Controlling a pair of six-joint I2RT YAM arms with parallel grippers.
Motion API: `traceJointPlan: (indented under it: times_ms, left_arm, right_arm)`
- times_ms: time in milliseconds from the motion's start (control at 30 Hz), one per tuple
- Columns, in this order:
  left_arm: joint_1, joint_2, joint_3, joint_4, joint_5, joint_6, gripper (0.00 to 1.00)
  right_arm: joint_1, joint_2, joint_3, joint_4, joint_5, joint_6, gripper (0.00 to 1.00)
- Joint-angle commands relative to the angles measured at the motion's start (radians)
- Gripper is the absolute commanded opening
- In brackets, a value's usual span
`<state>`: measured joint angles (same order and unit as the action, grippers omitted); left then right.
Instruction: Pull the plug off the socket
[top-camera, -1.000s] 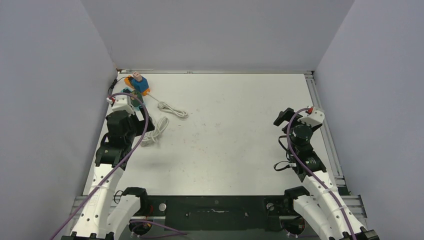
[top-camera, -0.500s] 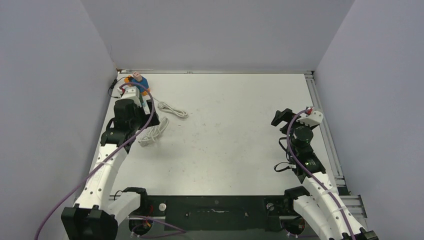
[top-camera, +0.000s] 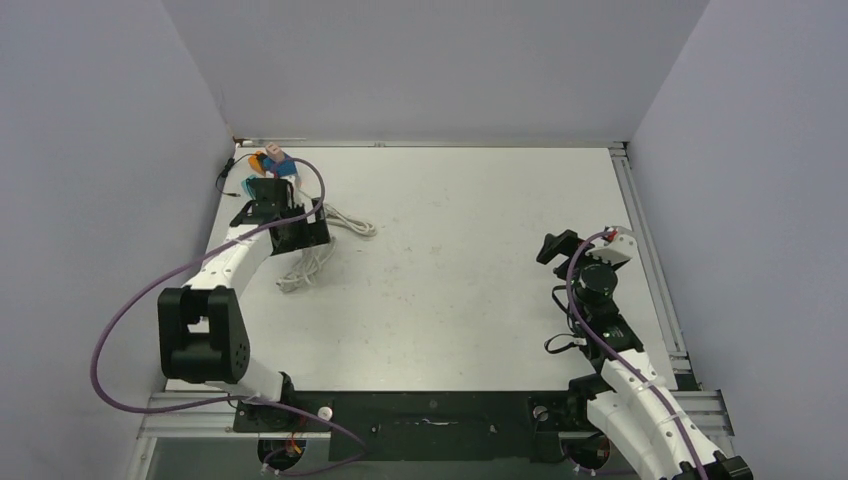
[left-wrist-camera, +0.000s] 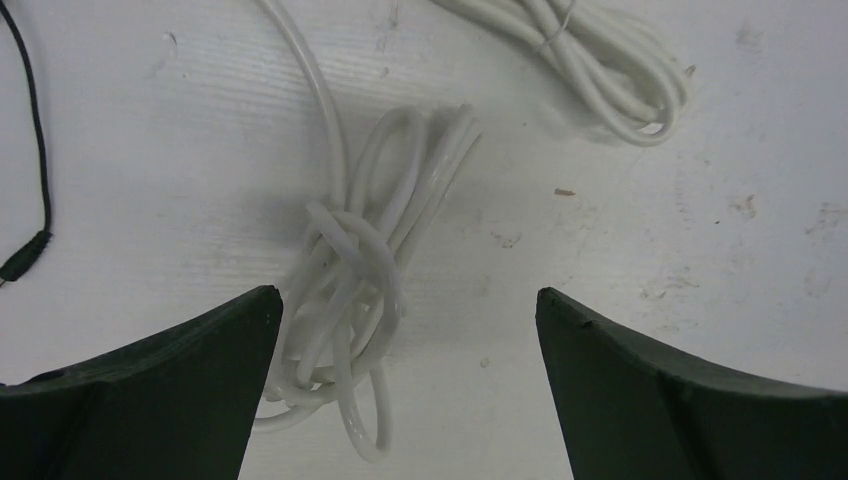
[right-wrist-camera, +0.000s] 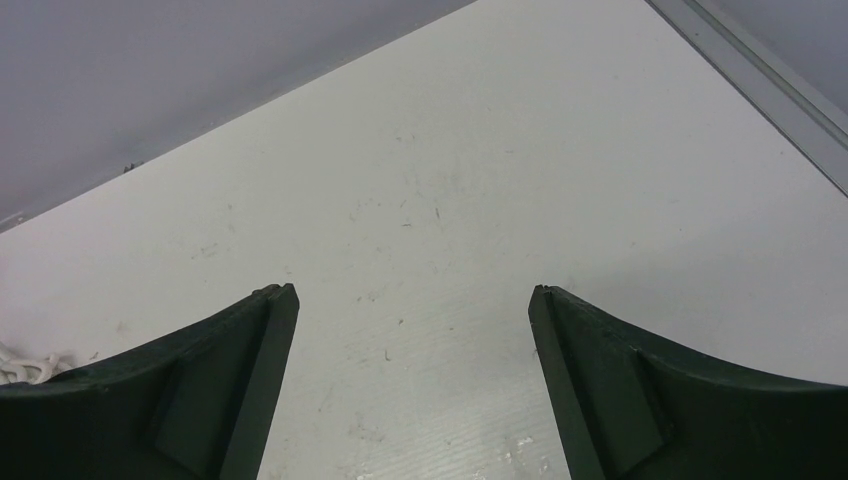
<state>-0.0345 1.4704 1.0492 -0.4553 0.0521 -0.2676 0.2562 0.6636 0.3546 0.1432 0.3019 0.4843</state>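
Grey walls enclose a white table (top-camera: 480, 260) on three sides. At the far left corner of the table the blue plug (top-camera: 281, 165), with its pale pink top, is seen seated on the orange socket (top-camera: 258, 159), both close to the left wall. The left arm (top-camera: 232, 255) is stretched towards that corner, its wrist just on the near side of the plug; whether anything touches the plug cannot be told. The left gripper (left-wrist-camera: 405, 300) is spread wide and nothing is held. A knotted white cable bundle (left-wrist-camera: 350, 270) lies on the table between its fingers (left-wrist-camera: 150, 400), a second white bundle (left-wrist-camera: 600, 70) lies beyond it, and a thin black wire (left-wrist-camera: 35, 150) is seen near the left edge. Near the right edge the right gripper (right-wrist-camera: 412, 290) is held open above the table, well apart from the plug
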Motion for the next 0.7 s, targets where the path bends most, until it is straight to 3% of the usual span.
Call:
traceJointPlan:
  times_ms: [0,233,333,667]
  left_arm:
    - [0.007,0.062,0.069,-0.056,0.033,0.038,0.96]
    - [0.005,0.141,0.089,-0.085,-0.011,0.041,1.0]
    - [0.005,0.177,0.11,-0.102,-0.012,0.044,0.85]
    - [0.005,0.222,0.118,-0.112,-0.043,0.045,0.8]
  right_arm:
    - [0.014,0.016,0.0,0.074,0.016,0.002,0.9]
    - [0.029,0.055,-0.003,0.086,0.034,0.002,0.9]
    - [0.034,0.06,-0.003,0.088,0.034,-0.003,0.9]
    - [0.038,0.077,0.003,0.088,0.034,-0.007,0.9]
